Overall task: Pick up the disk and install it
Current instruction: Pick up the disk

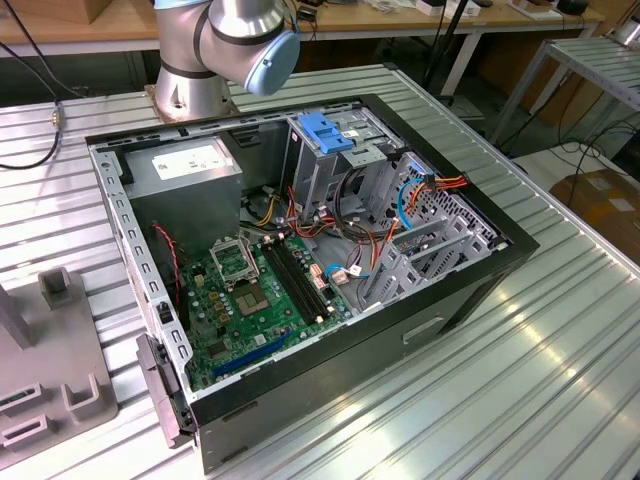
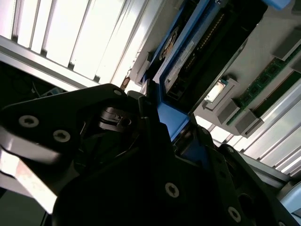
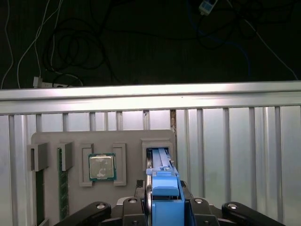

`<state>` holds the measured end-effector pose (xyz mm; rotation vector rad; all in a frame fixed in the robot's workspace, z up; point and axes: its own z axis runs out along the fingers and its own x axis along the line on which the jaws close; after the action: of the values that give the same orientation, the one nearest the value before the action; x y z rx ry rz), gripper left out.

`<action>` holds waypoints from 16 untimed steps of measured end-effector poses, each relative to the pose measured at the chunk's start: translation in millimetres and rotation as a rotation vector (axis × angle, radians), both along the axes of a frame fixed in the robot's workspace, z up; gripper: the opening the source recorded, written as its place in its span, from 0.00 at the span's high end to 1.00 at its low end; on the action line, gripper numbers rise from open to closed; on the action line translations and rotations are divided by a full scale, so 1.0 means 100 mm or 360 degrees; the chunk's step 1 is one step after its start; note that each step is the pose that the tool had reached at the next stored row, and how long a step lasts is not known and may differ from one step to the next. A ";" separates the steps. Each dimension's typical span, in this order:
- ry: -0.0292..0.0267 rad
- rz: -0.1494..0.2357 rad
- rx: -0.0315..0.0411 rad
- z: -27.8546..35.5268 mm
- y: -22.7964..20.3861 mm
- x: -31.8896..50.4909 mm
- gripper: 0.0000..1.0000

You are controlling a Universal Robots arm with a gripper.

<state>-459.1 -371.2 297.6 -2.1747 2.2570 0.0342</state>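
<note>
The disk (image 3: 164, 183) stands on edge in a slot of a grey fixture tray (image 3: 127, 141), its blue carrier rail facing the camera in the first wrist view. In the second wrist view the disk (image 2: 188, 52) shows its dark side and blue rail. My gripper (image 3: 163, 197) straddles the disk's near end, with its black fingers (image 3: 141, 194) pressed against both blue sides, so it looks shut on the disk. The gripper (image 2: 171, 123) clamps the blue rail in the second wrist view too.
The tray also holds a processor chip (image 3: 102, 167) and memory sticks (image 3: 60, 188), near the ribbed table's edge (image 3: 150, 92). In the exterior view an open computer case (image 1: 470, 290) lies on the table, with a drive cage (image 1: 335, 175) under a blue latch (image 1: 325, 130), a power supply (image 1: 185, 175) and the arm's base (image 1: 215, 50).
</note>
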 end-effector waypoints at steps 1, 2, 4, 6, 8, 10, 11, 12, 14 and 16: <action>-0.00001 0.0000 0.0000 0.012 0.000 0.000 0.63; 0.00000 0.0000 0.0000 0.024 0.000 0.000 0.63; 0.00000 0.0000 0.0000 0.048 0.000 0.000 0.63; -0.00001 0.0000 0.0000 0.078 0.000 0.000 0.63; 0.00000 0.0000 0.0000 0.109 0.000 0.000 0.63; -0.00002 0.0000 0.0000 0.137 0.000 0.000 0.63; -0.00001 0.0000 0.0000 0.150 0.000 0.000 0.63; -0.00002 0.0000 0.0000 0.167 0.000 0.000 0.63; -0.00002 0.0000 0.0000 0.203 0.000 0.000 0.63; -0.00002 0.0000 0.0000 0.239 0.000 0.000 0.63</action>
<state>-459.1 -371.1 321.5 -2.1746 2.2569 0.0342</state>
